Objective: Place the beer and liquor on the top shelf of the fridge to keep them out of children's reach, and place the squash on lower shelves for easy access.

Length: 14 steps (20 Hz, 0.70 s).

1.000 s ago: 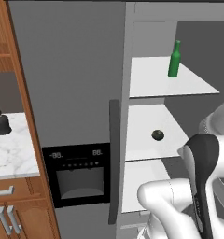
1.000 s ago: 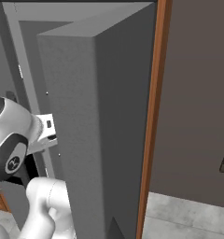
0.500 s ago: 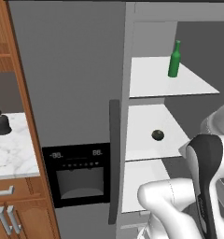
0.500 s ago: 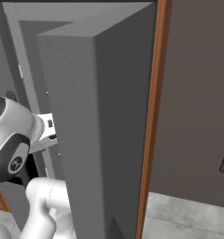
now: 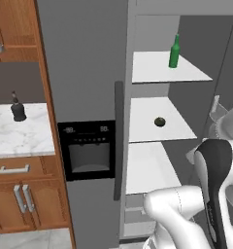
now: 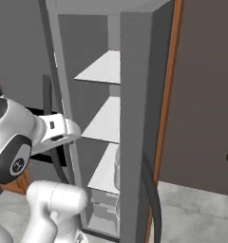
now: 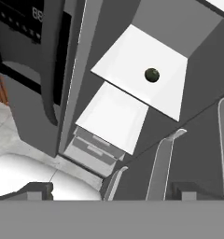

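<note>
The beer (image 5: 174, 51), a slim green bottle, stands upright on the top shelf (image 5: 157, 73) of the open grey fridge (image 5: 84, 58). One shelf below, on the lower shelves (image 5: 142, 126), lies the small dark squash (image 5: 159, 121); the hand view has the squash (image 7: 152, 74) well ahead on its white shelf (image 7: 128, 56). Far to the left, the squat dark liquor (image 5: 17, 108) stands on a marble counter (image 5: 21, 136). My gripper (image 7: 114, 191) is open with nothing between its tips, and it is held back from the fridge shelves.
The fridge's long dark handle (image 5: 118, 141) and black dispenser panel (image 5: 87, 151) lie left of the open compartment. The open door (image 6: 135, 118) stands on the right. Wooden cabinets (image 5: 21, 204) sit under the counter. A drawer (image 7: 93, 151) sits at the fridge's bottom.
Both base views have shifted as a whole, so the base has moved and the right view now looks into the shelves. Bottles and squash keep their places. The gripper stays open.
</note>
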{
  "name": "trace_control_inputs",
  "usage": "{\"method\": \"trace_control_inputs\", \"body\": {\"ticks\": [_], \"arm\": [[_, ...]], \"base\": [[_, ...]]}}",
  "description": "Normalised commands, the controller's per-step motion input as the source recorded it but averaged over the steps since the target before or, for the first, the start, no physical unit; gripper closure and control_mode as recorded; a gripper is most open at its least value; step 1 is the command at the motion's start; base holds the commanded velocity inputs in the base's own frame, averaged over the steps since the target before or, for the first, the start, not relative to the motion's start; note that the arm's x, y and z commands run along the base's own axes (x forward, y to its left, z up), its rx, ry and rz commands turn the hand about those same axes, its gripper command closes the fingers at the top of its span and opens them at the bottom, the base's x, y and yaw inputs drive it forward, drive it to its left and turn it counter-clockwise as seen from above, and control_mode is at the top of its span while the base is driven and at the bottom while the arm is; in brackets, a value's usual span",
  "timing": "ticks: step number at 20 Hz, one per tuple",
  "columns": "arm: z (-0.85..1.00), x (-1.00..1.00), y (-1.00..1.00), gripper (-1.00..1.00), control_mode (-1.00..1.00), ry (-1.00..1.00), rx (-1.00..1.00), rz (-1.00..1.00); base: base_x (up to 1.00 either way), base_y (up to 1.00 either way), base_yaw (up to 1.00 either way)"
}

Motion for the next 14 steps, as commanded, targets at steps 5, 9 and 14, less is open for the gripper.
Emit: {"method": "trace_control_inputs", "body": {"ticks": [5, 9, 14], "arm": [[0.00, 0.00, 0.00, -1.00, 1.00, 0.00, 0.00, 0.00], [0.00, 0.00, 0.00, -1.00, 1.00, 0.00, 0.00, 0.00], [0.00, 0.00, 0.00, -1.00, 1.00, 0.00, 0.00, 0.00]], "base": [[-0.83, 0.81, 0.16], [-0.14, 1.00, 0.09], [0.11, 1.00, 0.00]]}}
